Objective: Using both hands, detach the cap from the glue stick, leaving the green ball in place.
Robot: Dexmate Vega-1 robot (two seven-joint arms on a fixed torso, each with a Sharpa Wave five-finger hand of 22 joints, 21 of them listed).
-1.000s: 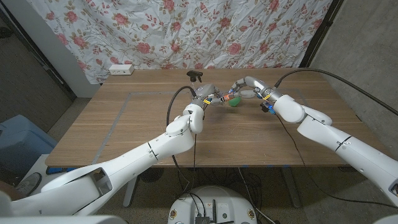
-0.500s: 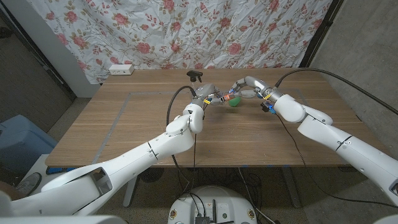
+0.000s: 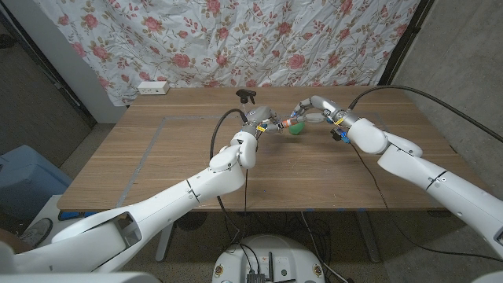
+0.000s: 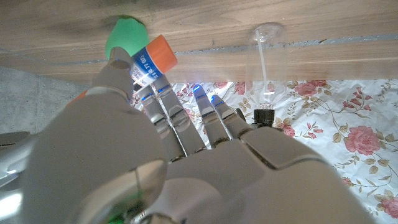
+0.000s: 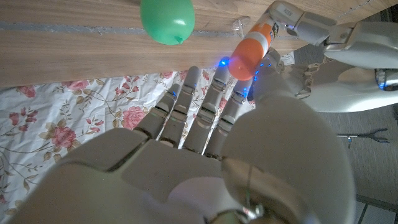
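White arms reach from the near corners to meet at the far middle of the wooden table. Since a second ago almost nothing has shifted: both hands stay where they were, so I judge the cap is not yet off and the pull is only now being set up. The left hand holds the glue stick by its barrel, fingers clamped round it, orange cap poking clear beyond them. The right hand meets that cap end; its fingertips lie just beside the cap, but whether they grip it I cannot tell. Just beyond, the green ball rests on the wood, between the hands and close under the stick.
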